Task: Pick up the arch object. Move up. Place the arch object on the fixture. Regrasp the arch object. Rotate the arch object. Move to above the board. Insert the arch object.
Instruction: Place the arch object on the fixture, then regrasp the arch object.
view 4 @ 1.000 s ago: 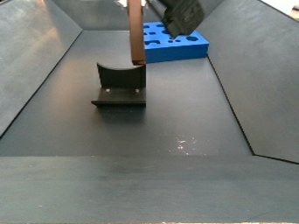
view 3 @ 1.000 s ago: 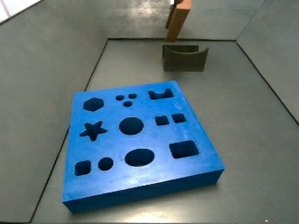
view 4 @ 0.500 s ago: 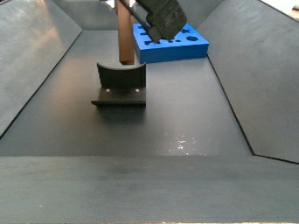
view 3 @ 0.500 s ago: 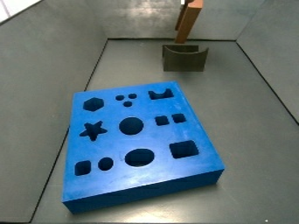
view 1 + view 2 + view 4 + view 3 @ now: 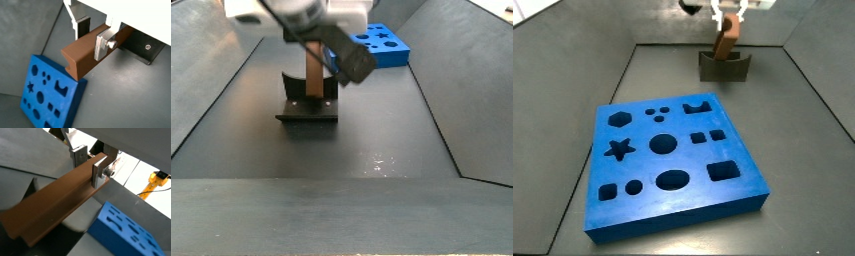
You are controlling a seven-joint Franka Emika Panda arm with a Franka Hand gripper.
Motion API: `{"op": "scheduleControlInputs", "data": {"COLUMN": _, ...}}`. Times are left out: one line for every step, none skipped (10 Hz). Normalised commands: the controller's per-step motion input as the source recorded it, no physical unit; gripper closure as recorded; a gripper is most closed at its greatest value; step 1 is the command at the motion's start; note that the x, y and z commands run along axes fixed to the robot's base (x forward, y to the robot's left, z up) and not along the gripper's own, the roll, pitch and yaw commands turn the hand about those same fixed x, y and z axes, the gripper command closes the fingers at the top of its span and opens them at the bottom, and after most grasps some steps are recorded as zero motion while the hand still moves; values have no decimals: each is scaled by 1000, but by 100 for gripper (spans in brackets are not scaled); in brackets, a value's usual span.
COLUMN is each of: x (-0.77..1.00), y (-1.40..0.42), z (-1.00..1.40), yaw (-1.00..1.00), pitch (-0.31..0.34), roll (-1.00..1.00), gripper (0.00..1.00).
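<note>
The arch object [image 5: 724, 45], a long orange-brown bar, stands on end with its lower end in the U-shaped dip of the dark fixture [image 5: 724, 68] at the back of the floor. My gripper [image 5: 726, 20] is above the fixture, shut on the bar's upper part. In a side view the arch object [image 5: 314, 76] rises from the fixture [image 5: 307, 106] under the gripper [image 5: 314, 48]. Both wrist views show the arch object [image 5: 81, 54] [image 5: 57, 210] between the silver fingers [image 5: 102, 45] [image 5: 100, 172]. The blue board [image 5: 673, 160] [image 5: 378, 45] lies flat, apart from the fixture.
Grey walls enclose the dark floor on the left, right and far sides in both side views. The board [image 5: 47, 95] [image 5: 127, 235] also shows in both wrist views. The fixture's upright plate [image 5: 143, 47] shows behind the fingers.
The gripper has come down with the arch object, whose lower end now sits in the fixture's dip. The gripper body has entered both side views.
</note>
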Motion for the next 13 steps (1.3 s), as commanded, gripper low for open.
{"op": "scheduleControlInputs", "data": {"x": 94, "y": 43, "z": -749, "yaw": -21, "pitch": -62, "roll": -79, "gripper": 100}}
{"op": "scheduleControlInputs", "data": {"x": 83, "y": 30, "z": -669, "yaw": -16, "pitch": -64, "roll": -80, "gripper": 100}}
{"op": "scheduleControlInputs", "data": {"x": 69, "y": 7, "z": -506, "yaw": -1, "pitch": -66, "roll": -78, "gripper": 100}}
{"op": "scheduleControlInputs", "data": {"x": 66, "y": 3, "z": -460, "yaw": 1, "pitch": -66, "roll": -76, "gripper": 100}}
{"op": "scheduleControlInputs", "data": {"x": 63, "y": 1, "z": -407, "yaw": 9, "pitch": -64, "roll": -69, "gripper": 100}}
{"op": "scheduleControlInputs", "data": {"x": 62, "y": 1, "z": -391, "yaw": 12, "pitch": -61, "roll": -67, "gripper": 100}}
{"op": "scheduleControlInputs", "data": {"x": 61, "y": -2, "z": -377, "yaw": 12, "pitch": -57, "roll": -70, "gripper": 100}}
{"op": "scheduleControlInputs", "data": {"x": 60, "y": -3, "z": -371, "yaw": 11, "pitch": -56, "roll": -70, "gripper": 100}}
{"op": "scheduleControlInputs", "data": {"x": 59, "y": -2, "z": -365, "yaw": 9, "pitch": -54, "roll": -68, "gripper": 100}}
{"op": "scheduleControlInputs", "data": {"x": 0, "y": 0, "z": 0, "yaw": 0, "pitch": 0, "roll": 0, "gripper": 0}}
{"op": "scheduleControlInputs", "data": {"x": 0, "y": 0, "z": 1000, "yaw": -68, "pitch": -30, "roll": -42, "gripper": 0}}
{"op": "scheduleControlInputs", "data": {"x": -6, "y": 4, "z": 1000, "yaw": -58, "pitch": -26, "roll": -35, "gripper": 0}}
{"op": "scheduleControlInputs", "data": {"x": -19, "y": 9, "z": 1000, "yaw": -33, "pitch": -17, "roll": -18, "gripper": 0}}
